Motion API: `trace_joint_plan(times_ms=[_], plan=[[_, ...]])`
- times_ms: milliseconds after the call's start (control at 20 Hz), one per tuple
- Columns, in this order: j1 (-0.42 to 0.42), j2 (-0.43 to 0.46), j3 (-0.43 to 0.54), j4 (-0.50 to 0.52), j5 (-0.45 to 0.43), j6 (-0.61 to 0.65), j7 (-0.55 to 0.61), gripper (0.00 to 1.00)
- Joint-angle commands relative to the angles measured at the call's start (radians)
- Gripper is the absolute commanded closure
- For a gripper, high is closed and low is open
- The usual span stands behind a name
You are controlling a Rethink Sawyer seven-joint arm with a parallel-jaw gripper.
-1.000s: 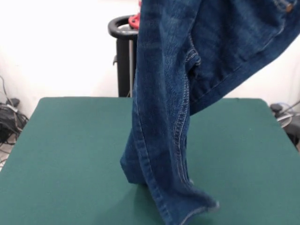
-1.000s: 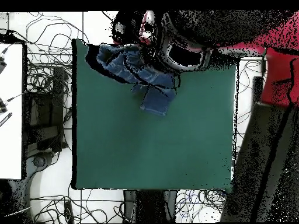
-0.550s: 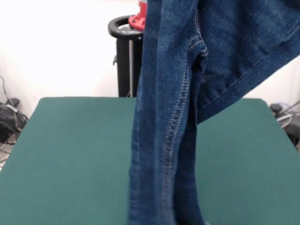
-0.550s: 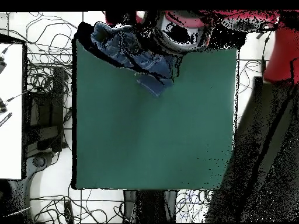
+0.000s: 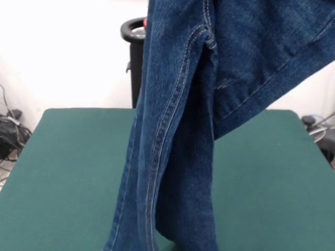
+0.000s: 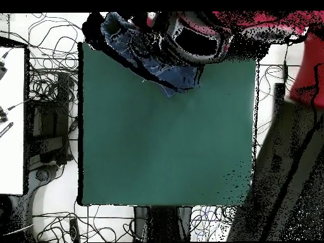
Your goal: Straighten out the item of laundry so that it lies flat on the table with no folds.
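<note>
Jeans (image 5: 209,104) hang in the air over the green counter (image 5: 68,172), filling most of the front view: one leg drops straight down past the bottom edge of that view, with a seam of pale stitching running along it, and the other part of the cloth sweeps up and away to the side. From above we see the jeans (image 6: 161,63) bunched at one edge of the counter (image 6: 164,145), with the red arm (image 6: 304,57) reaching over them. We cannot tell how the tool stands, since it is out of sight in the front view and can't be made out from above, though the hanging cloth suggests it is held from above. We judge the step in hand to be the lift, with the laying-out not yet done. The next move calls for lowering the jeans so the hanging leg meets the counter first and the rest follows it down flat, without the cloth doubling under itself. We can read no brand, label or writing.
</note>
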Motion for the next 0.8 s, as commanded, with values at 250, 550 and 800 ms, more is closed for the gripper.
trace_joint_plan(times_ms=[250, 550, 800], plan=[[0.059, -0.170, -0.076, 0.196, 0.113, -0.032, 0.261, 1.00], [0.098, -0.132, -0.066, 0.099, 0.096, 0.027, 0.316, 1.00], [0.121, -0.190, -0.108, 0.284, 0.128, -0.052, 0.265, 1.00]])
